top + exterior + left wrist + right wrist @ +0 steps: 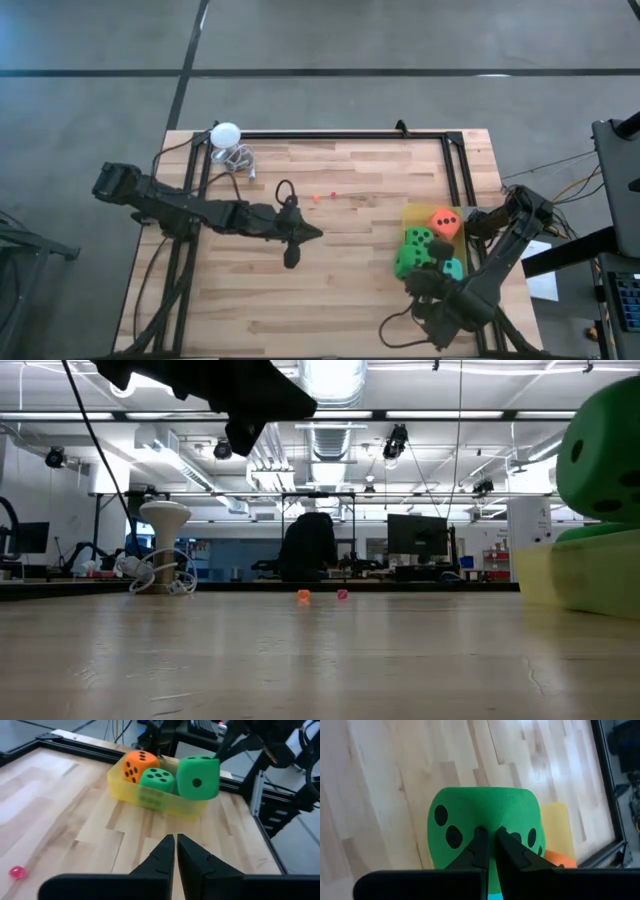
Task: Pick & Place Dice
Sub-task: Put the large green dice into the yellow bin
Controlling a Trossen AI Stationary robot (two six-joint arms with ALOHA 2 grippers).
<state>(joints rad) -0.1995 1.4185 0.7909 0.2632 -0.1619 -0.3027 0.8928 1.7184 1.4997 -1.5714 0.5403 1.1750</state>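
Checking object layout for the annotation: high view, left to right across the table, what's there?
White round-topped stand → left pincer, shut, over bare wood → two tiny beads → green die held by the right gripper → another green die in the yellow tray → orange-red die.

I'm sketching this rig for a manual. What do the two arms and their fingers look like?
Both arms are dark, near-black jointed links. The left arm and right arm each trail black cables. The left gripper and right gripper each end in two slim, tapering black fingers on a wide flat black bar. No markings are visible.
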